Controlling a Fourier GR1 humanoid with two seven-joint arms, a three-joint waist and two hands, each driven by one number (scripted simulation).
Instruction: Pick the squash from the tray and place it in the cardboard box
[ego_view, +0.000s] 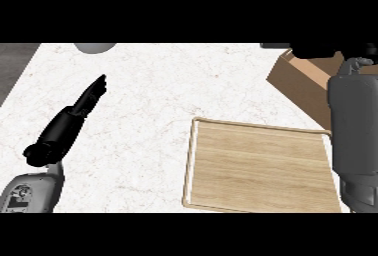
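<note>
Zero squash: none in view; tray (255, 170) bare, so it is likely hidden under the right hand (325, 50).
Handling: my guess is stiff, smooth, light; take it round the middle.
Right hand: over the cardboard box (299, 82), fingers hidden; cannot tell what it holds.
Left hand (92, 95): fingers straight, holding nothing, above the counter (162, 85).

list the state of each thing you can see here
tray: flat on the counter, nothing on it
cardboard box: open, flap out, inside hidden by the right arm
left robot hand: open, fingers straight, holding nothing
right robot hand: over the box, fingers unclear
squash: not visible
</note>
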